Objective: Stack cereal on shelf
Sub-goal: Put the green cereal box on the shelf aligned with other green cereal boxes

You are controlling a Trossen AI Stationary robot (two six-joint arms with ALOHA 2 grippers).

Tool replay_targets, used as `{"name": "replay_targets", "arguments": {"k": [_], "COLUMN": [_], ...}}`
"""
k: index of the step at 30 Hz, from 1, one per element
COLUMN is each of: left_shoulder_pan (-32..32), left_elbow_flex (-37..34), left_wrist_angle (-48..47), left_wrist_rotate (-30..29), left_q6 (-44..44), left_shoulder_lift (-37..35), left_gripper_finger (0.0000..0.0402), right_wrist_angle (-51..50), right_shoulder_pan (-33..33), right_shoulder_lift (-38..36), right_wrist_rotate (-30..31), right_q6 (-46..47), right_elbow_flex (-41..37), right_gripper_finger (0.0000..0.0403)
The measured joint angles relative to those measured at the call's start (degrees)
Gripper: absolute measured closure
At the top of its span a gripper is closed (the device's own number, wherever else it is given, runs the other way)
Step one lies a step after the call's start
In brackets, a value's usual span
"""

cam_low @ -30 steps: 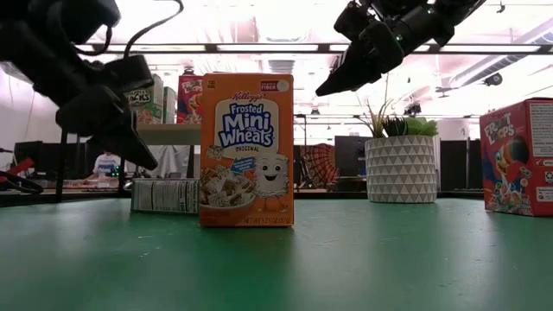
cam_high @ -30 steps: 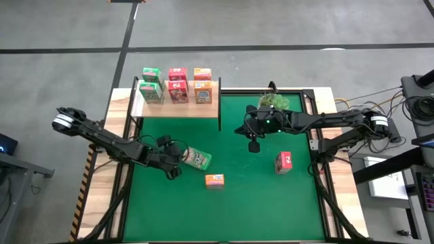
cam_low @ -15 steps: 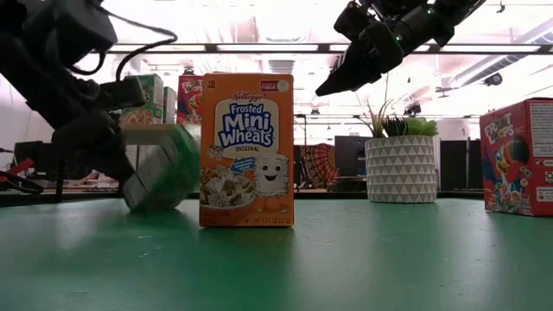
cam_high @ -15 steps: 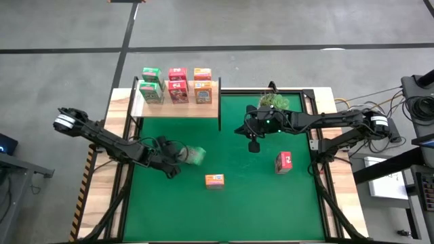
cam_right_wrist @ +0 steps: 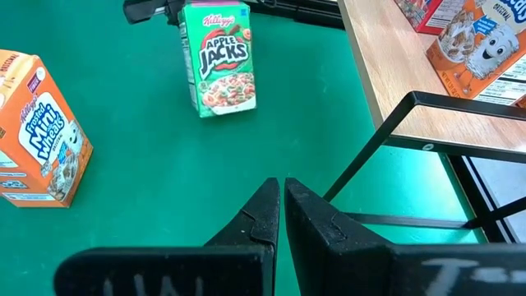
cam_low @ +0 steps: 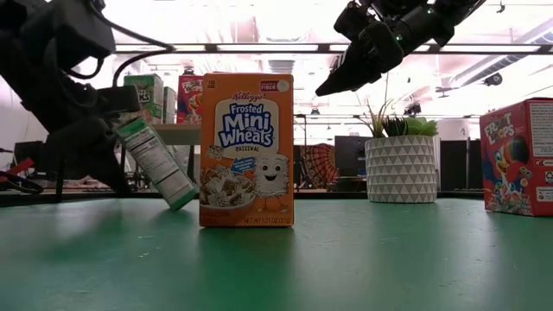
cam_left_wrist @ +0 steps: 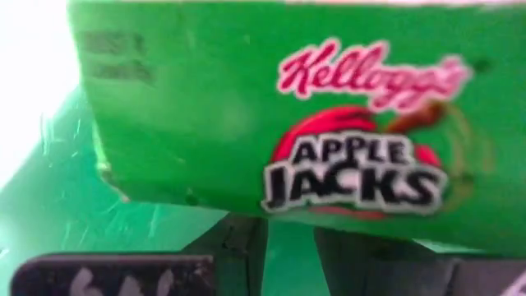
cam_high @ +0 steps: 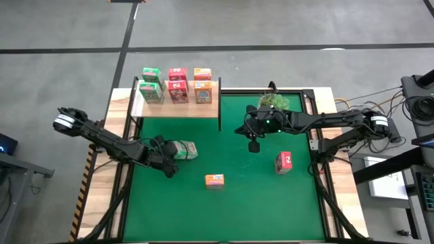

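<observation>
A green cereal box point(cam_high: 184, 150) stands tilted on the green table mat, left of centre. It also shows in the low view point(cam_low: 155, 164) and the right wrist view point(cam_right_wrist: 218, 57). My left gripper point(cam_high: 169, 152) is at its top end, part open. An orange cereal box point(cam_high: 214, 179) stands upright on its base near the middle. A pink cereal box point(cam_high: 283, 161) stands at the right. Several more boxes stand on the light-wood shelf point(cam_high: 178, 110) at the far left. My right gripper point(cam_high: 252, 145) is shut and empty, above the mat. My left gripper is against the green box near its top end point(cam_low: 130, 130), coming from the table's left. In the left wrist view the box's printed face point(cam_left_wrist: 246, 107) covers the fingertips, so whether they hold it does not show. The box leans toward the gripper, its bottom edge point(cam_low: 180, 204) on the mat.
A potted plant point(cam_high: 272, 102) in a white pot point(cam_low: 402, 168) stands at the far right of the mat, just behind my right gripper. The shelf's dark metal upright point(cam_right_wrist: 370, 148) stands close in front of my right gripper. Bare mat lies along the near edge.
My left gripper has sunk a little and gone slightly toward the table's left edge. The green box, which lay flat, has tipped up to nearly upright. Its top end has risen and its bottom end has slid left along the mat.
</observation>
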Motion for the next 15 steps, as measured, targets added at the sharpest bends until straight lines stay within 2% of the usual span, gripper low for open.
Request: {"name": "replay_targets", "arguments": {"k": [5, 15], "left_shoulder_pan": [0.00, 0.00], "left_elbow_flex": [2.99, 7.00], "left_wrist_angle": [0.10, 0.49], "left_wrist_rotate": [-0.56, -6.57], "left_q6": [0.52, 2.18], "left_shoulder_lift": [-0.04, -0.07], "left_gripper_finger": [0.0325, 0.0325], "right_wrist_angle": [0.00, 0.00], "right_shoulder_pan": [0.00, 0.00], "right_shoulder_lift": [0.00, 0.00], "right_wrist_rotate": [0.00, 0.00], "right_q6": [0.00, 0.00], "right_elbow_flex": [0.01, 0.01], "right_gripper_finger": [0.0390, 0.0390]}}
